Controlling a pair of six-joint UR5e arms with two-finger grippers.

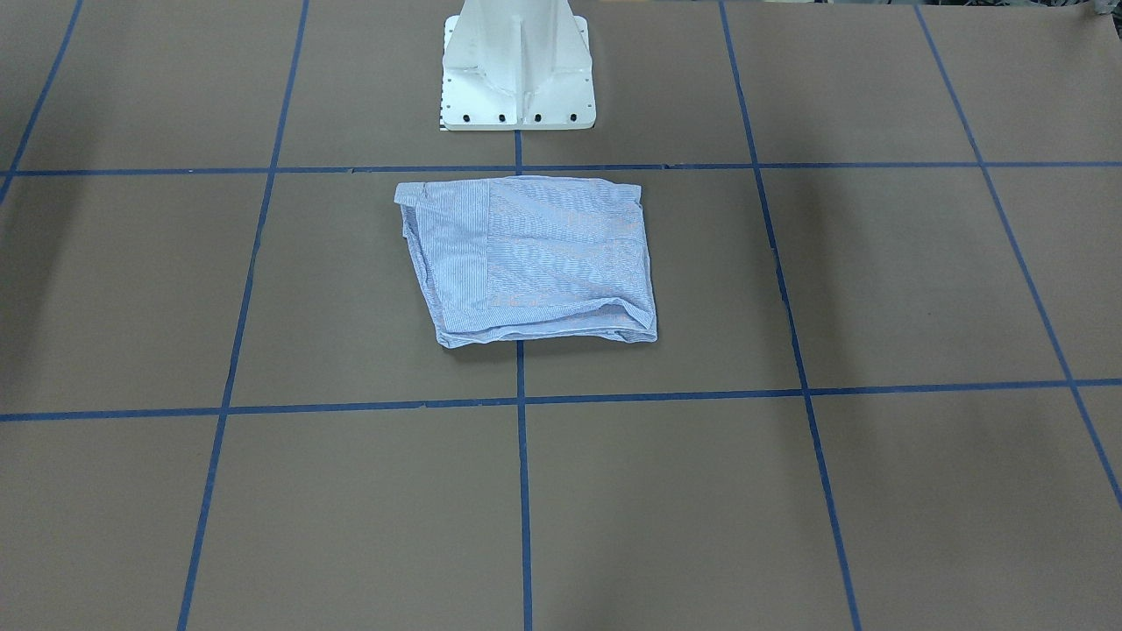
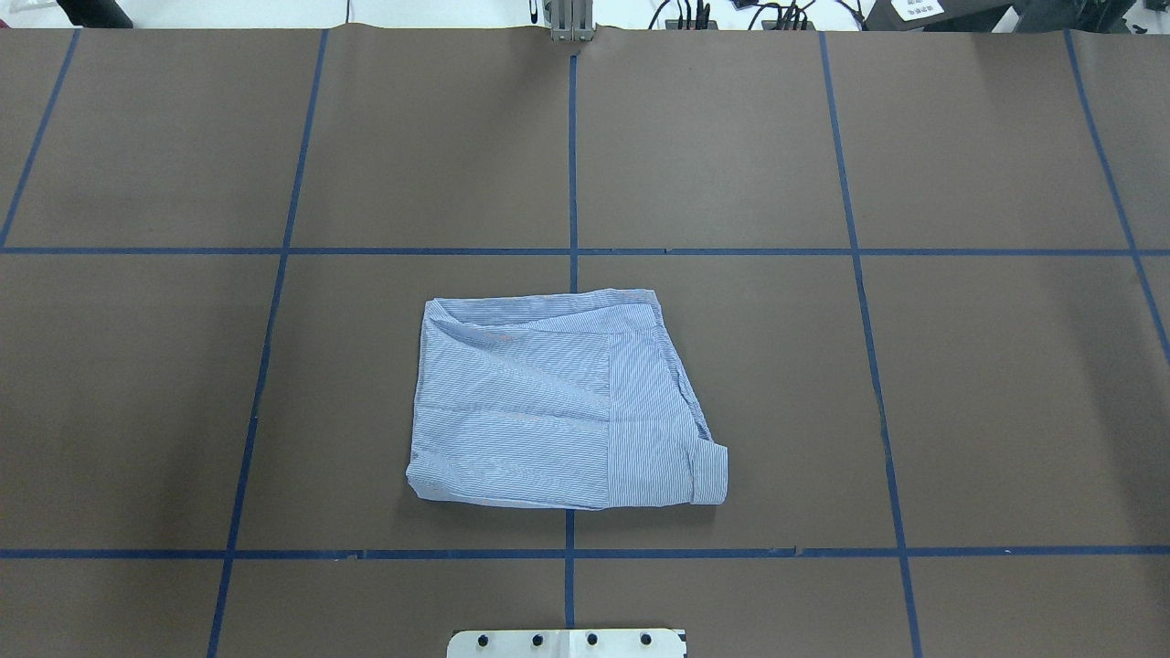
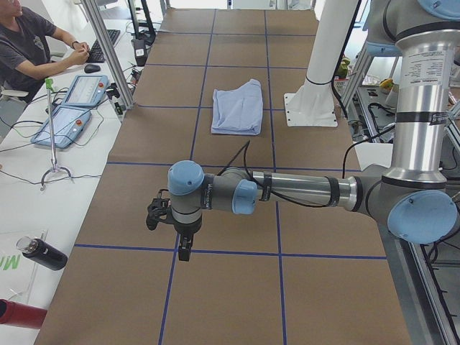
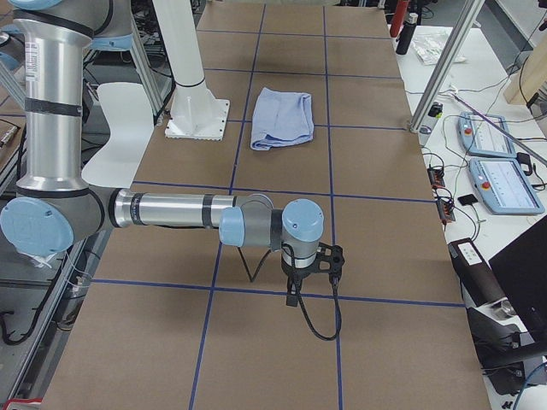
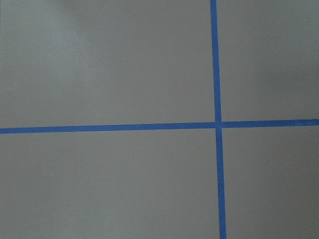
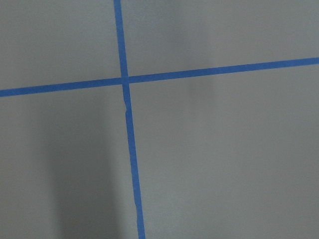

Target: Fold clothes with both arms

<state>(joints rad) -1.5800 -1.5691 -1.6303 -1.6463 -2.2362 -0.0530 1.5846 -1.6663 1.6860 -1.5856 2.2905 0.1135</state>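
Note:
The light blue striped shirt point(image 1: 535, 258) lies folded into a compact, roughly square bundle on the brown table, just in front of the robot's base. It is also visible as the shirt point(image 2: 548, 402) from overhead, and as the shirt point(image 3: 237, 106) and the shirt point(image 4: 282, 118) in the side views. Neither arm touches it. The left gripper point(image 3: 185, 251) hangs over the table's left end, far from the shirt, pointing down. The right gripper point(image 4: 292, 297) hangs likewise over the right end. I cannot tell whether either is open or shut. Both wrist views show only brown table and blue tape lines.
The white pedestal base point(image 1: 517, 70) stands close behind the shirt. Blue tape lines point(image 2: 572, 164) divide the table into squares. A person point(image 3: 29, 43) sits at a side desk with control tablets point(image 3: 72, 108). The tablets point(image 4: 504, 162) lie beside the table's long side.

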